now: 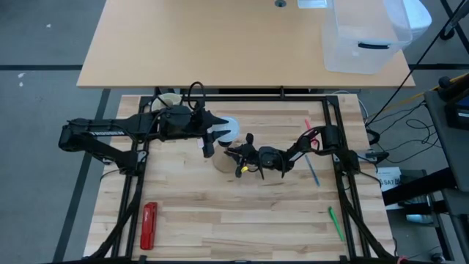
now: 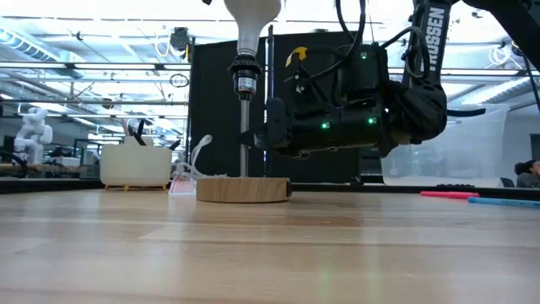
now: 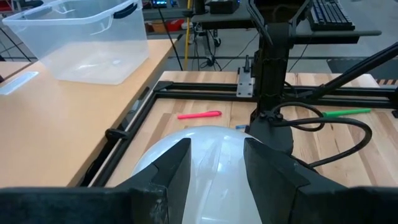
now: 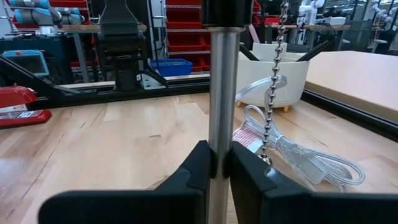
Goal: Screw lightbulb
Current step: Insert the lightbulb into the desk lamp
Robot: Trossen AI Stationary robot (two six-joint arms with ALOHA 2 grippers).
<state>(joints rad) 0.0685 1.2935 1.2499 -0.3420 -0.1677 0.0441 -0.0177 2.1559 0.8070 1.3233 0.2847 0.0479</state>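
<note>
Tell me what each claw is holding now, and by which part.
The left claw holds the lightbulb by its white dome. The right claw is shut on the lamp's metal pole, low on the pole.

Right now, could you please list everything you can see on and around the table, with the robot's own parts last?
lightbulb: one, white, atop the lamp's pole, held by the left gripper.
lamp pole: one, silver, upright from the base, clamped by the right gripper.
wooden base: one, round, light wood, mid-table.
pull chain: one, silver, hanging beside the pole.
cord: one, clear, coiled on the table.
stapler: one, red, near-left table area.
markers: pink, blue, green, right side.
bin: one, clear plastic, far desk.
left gripper: around the bulb's dome.
right gripper: shut on the pole.
</note>
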